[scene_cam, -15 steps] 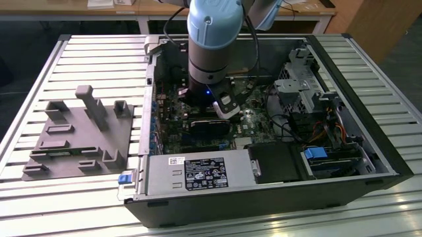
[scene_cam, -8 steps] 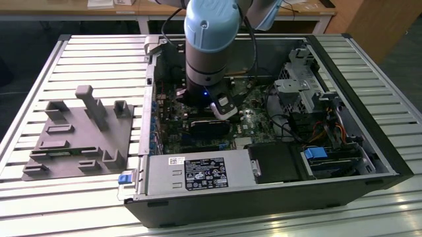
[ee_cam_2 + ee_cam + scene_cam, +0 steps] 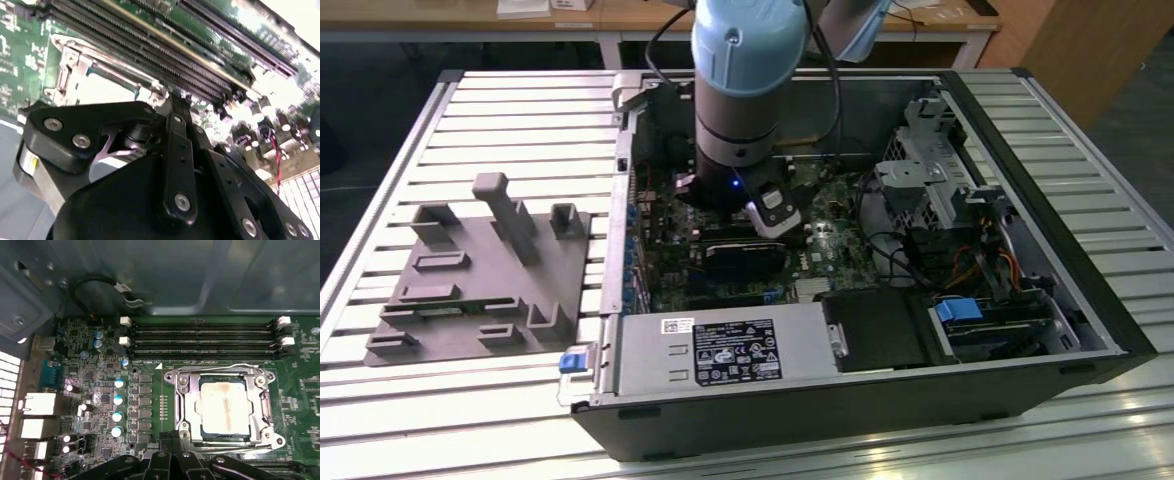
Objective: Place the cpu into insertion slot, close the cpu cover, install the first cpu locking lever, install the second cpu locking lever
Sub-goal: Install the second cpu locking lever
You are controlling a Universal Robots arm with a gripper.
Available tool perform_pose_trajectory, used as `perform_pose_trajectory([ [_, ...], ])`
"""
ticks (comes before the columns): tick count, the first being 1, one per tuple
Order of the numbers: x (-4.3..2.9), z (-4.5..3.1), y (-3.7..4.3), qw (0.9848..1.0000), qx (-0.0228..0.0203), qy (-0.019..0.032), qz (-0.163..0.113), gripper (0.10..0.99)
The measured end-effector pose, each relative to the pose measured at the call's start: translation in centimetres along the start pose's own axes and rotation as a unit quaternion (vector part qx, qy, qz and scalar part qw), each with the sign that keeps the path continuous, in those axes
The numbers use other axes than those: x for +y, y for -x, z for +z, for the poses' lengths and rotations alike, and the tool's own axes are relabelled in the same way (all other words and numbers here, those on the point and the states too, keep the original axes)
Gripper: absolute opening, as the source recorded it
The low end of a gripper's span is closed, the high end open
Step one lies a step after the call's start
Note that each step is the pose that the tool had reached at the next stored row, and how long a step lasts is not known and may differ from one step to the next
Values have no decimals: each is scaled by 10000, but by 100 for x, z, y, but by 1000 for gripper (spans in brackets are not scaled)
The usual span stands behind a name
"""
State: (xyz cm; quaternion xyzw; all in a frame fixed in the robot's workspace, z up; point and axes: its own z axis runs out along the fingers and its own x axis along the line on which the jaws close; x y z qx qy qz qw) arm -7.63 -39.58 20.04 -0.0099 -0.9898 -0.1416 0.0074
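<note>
Out in the exterior view, the arm (image 3: 744,90) drops straight down into the open computer case (image 3: 1107,330), and the pincer (image 3: 774,215) hangs low over the green board (image 3: 834,250). On the exterior view's left, well away from the pincer, a grey moulded fixture (image 3: 480,270) sits on the slatted table (image 3: 400,150).

The first wrist view gives the close look. The cpu (image 3: 224,407) lies flat in the insertion slot (image 3: 225,437), pale face up with a brownish smear across it. The cpu cover (image 3: 182,405) is down around it, its square window framing the chip. A thin wire bar (image 3: 220,367) runs along the cover's edge on the side away from the pincer (whether it is hooked home I cannot tell). Beyond that come the long memory slots (image 3: 205,340), farther from the pincer than the socket.

The pincer (image 3: 172,465) shows as dark links, just short of the socket's near edge, close but holding nothing that shows.

The second wrist view looks up along the pincer (image 3: 170,165) itself. Its black links and screws sit in front, and the cpu (image 3: 105,87) shows bright just past them inside the cover (image 3: 65,75).

Apart or together? Together.
</note>
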Motion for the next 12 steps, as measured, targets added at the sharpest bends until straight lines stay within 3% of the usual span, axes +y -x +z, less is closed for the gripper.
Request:
perform_pose_trajectory([
  [7, 56, -177, -3, 10000, 0, 0, 0, 106],
  [12, 60, -189, -3, 10000, 0, 1, 0, 106],
])
